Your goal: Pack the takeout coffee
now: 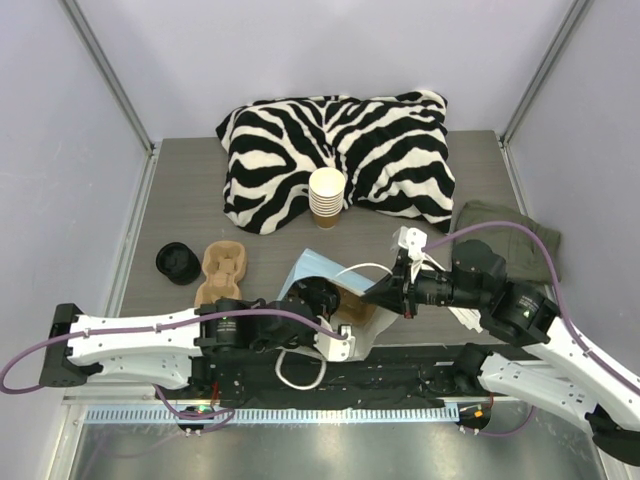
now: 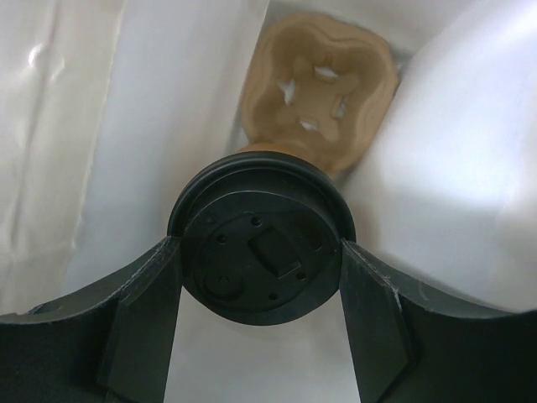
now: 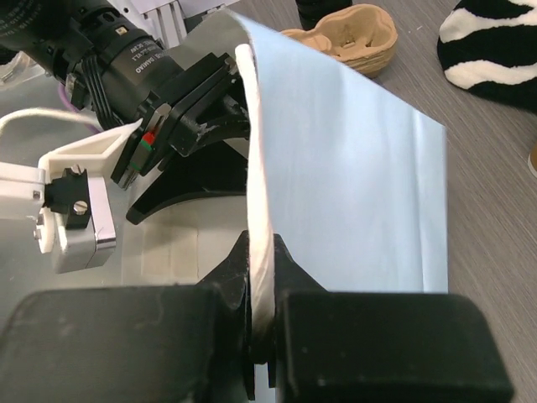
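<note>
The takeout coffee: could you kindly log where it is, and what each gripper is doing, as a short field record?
coffee: takeout coffee, inside the bag, over a pulp carrier
left gripper: closed on the coffee's black lid
right gripper: shut, pinching the bag's upper edge
outside the bag: second pulp carrier, cup stack, loose lids

Left wrist view: hides the cup wall of the takeout coffee (image 2: 262,243) beneath its black lid, save a tan sliver; crops the fingers (image 2: 143,327) of the left gripper (image 2: 258,260) at the lower edge. Top view: hides the coffee inside the bag (image 1: 315,268). Right wrist view: blurs the near right gripper (image 3: 262,260); crops the zebra pillow (image 3: 495,42) at the corner.
</note>
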Available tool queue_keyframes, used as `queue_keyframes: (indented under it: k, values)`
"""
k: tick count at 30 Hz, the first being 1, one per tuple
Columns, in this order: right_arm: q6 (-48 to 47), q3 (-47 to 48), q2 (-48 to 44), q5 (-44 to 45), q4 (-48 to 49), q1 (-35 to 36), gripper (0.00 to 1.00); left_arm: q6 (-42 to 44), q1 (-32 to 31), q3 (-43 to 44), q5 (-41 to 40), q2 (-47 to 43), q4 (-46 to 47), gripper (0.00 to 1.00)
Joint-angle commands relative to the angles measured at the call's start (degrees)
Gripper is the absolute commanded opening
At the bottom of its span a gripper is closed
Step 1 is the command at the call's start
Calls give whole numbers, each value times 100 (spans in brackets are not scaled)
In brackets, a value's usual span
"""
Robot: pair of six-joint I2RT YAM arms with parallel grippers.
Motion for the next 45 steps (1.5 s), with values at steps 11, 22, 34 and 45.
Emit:
queue_keyframes:
  k: [11,22,34,45]
  values:
    - [-17,-242,-233,-66,546,19,1,623,-49,226,932,223,787,12]
    - [62,-127,-75,-189,590,19,1,773,47,-47,1064,618,1245,10]
    - [132,-145,-31,-233,634,19,1,694,329,357,1160,1313,701,9]
    - [264,-31,241,-119,643,19,1,659,689,945,1512,2051,-99,10]
